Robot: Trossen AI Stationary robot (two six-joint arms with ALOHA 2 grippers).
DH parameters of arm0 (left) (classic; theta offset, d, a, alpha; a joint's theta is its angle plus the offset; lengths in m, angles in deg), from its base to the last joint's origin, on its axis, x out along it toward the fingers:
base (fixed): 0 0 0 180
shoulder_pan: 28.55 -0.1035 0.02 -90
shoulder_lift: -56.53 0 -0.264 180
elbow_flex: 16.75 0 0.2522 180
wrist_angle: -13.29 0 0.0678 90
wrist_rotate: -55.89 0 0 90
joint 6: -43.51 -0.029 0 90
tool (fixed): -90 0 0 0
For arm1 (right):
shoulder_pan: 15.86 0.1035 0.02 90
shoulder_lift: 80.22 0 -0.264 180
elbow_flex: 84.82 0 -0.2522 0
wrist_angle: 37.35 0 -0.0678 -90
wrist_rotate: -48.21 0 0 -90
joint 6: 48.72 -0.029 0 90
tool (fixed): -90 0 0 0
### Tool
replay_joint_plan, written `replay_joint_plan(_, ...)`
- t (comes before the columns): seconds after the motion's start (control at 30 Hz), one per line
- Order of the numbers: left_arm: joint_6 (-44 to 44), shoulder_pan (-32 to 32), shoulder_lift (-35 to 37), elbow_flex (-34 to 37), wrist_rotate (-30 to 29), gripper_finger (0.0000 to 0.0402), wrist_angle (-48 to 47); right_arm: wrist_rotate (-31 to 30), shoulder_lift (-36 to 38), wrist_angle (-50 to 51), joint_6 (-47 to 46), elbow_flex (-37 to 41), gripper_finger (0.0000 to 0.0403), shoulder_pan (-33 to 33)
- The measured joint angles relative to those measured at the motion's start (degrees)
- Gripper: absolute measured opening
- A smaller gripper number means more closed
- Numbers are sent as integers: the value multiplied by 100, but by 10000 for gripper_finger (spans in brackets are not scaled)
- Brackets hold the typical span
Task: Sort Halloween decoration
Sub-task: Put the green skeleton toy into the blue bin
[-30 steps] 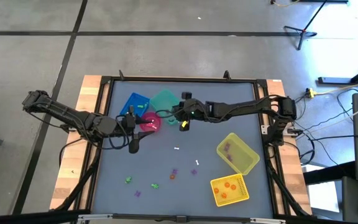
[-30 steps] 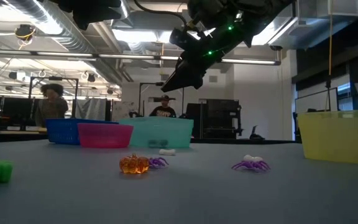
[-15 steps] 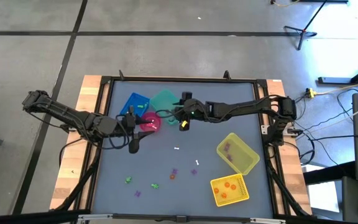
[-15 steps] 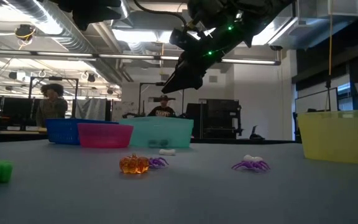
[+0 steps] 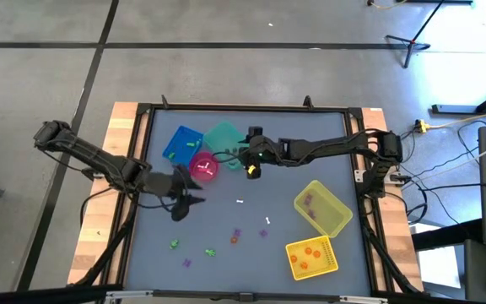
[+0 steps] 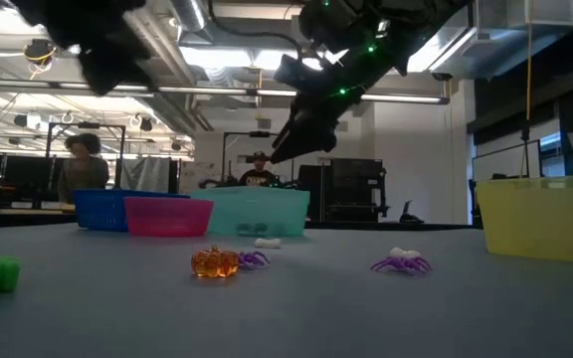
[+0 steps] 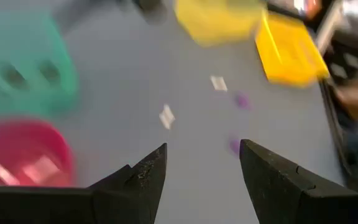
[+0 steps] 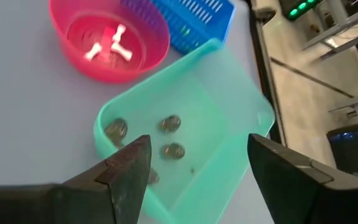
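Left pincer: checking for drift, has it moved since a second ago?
Yes. In the high view the left pincer has shifted away from the pink bin, toward the table's front edge.

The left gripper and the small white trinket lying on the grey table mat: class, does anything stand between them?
Nothing visible does. The left gripper hangs open, and bare grey mat lies between it and the small white trinket.

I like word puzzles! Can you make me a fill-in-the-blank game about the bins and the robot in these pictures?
1. The right gripper hangs open above the ____ bin.
2. The white trinkets lie in the ____ bowl.
3. The orange trinkets lie in a ____ bin.

Missing words: teal; pink; yellow
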Motion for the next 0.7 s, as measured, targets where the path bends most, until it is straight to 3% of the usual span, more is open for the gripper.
replay_joint_plan(0.4,2766,1238,-1430,0,2407,182,-89,9,0,391,-2,0,266,0)
replay_joint_plan(0.7,5094,1626,-1921,0,3631,182,-90,11,0,387,-2,0,266,4)
